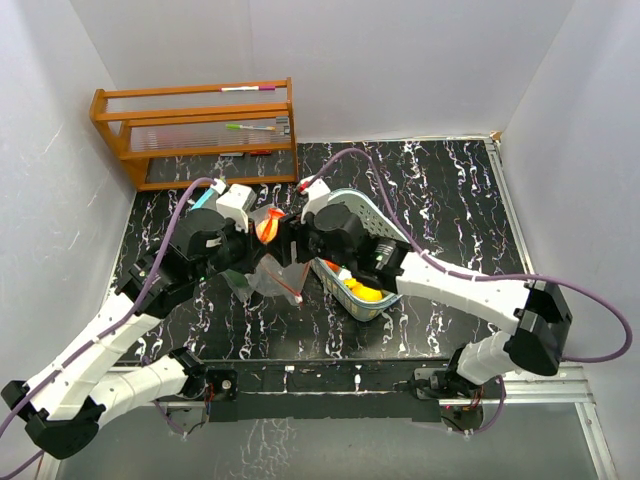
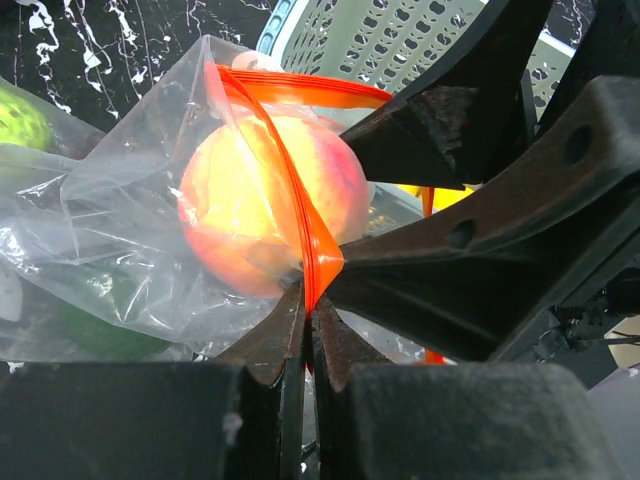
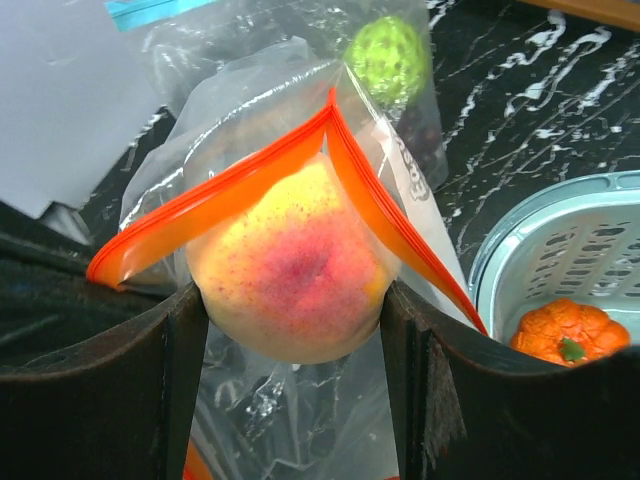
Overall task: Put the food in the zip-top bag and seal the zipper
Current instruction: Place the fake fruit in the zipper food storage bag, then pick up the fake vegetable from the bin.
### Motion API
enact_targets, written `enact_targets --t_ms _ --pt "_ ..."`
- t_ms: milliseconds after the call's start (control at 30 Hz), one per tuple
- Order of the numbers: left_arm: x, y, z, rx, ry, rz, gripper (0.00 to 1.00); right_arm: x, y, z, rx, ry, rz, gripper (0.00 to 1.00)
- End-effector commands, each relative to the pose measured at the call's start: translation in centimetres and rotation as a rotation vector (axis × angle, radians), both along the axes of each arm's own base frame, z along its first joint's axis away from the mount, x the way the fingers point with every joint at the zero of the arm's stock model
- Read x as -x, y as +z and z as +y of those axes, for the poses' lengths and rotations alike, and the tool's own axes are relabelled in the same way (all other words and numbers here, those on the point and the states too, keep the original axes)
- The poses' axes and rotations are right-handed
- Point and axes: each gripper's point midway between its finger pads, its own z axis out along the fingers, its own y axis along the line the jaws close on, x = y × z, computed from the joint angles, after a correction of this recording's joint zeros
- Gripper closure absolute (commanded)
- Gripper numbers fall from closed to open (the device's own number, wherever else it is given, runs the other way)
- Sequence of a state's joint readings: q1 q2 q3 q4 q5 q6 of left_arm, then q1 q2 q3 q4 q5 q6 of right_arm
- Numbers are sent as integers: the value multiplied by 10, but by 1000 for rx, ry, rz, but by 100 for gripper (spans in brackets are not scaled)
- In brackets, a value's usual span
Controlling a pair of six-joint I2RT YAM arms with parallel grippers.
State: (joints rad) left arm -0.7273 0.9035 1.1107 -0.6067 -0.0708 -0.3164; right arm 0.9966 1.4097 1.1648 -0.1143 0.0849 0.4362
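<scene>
A clear zip-top bag with an orange zipper strip is held up at mid-table. My left gripper is shut on the zipper strip at the bag's mouth. My right gripper is opening around a peach toy in the bag's open mouth; the peach shows in the left wrist view and from above. A green toy lies inside another bag. An orange pumpkin toy and yellow food lie in the teal basket.
A wooden rack with pens stands at the back left. The teal basket sits right of the bag, under my right arm. White walls close in the dark marbled table on three sides.
</scene>
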Motion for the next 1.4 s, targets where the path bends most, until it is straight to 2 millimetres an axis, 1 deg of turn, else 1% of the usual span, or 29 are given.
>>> enact_targets --t_ms 0,100,200,233,333,467,533,567,633,733,833,900,967,1033,1133,1233,1367 --pt "3 15 1 41 -3 -24 100 -18 23 -2 42 -138 -76 37" --pt "3 15 2 38 -2 -26 100 -13 26 -3 56 -130 -83 22" --pt "3 14 1 37 -2 -25 100 -6 34 -10 37 -125 -93 5" --pt "2 14 1 39 -4 -25 100 -3 38 -14 29 -125 -98 2" --pt "2 16 0 39 -5 -29 100 6 51 -25 4 -114 -104 2" --pt "-1 20 2 33 6 -38 100 20 74 -43 -31 -95 -108 2" --pt "-1 24 3 33 12 -42 100 23 82 -58 -48 -138 -98 2" --pt "-1 28 4 35 14 -47 100 19 83 -71 -49 -203 -84 2" --pt "0 36 6 39 19 -62 100 11 70 -93 11 -318 -22 2" --pt "1 51 17 30 45 -96 100 0 43 -117 124 -426 46 2" --pt "2 67 32 21 91 -144 100 -14 16 -133 192 -493 104 2" --pt "3 76 40 21 113 -171 100 -24 3 -143 196 -531 145 1" --pt "4 85 44 31 126 -197 100 -34 -11 -148 200 -543 180 2" --pt "6 92 44 49 119 -215 100 -42 -22 -145 206 -530 200 2" --pt "7 95 40 72 102 -226 100 -49 -43 -133 235 -485 229 2" --pt "8 93 39 76 93 -229 100 -57 -72 -124 308 -470 267 2" --pt "10 87 38 80 80 -225 100 -65 -108 -109 355 -425 313 2"
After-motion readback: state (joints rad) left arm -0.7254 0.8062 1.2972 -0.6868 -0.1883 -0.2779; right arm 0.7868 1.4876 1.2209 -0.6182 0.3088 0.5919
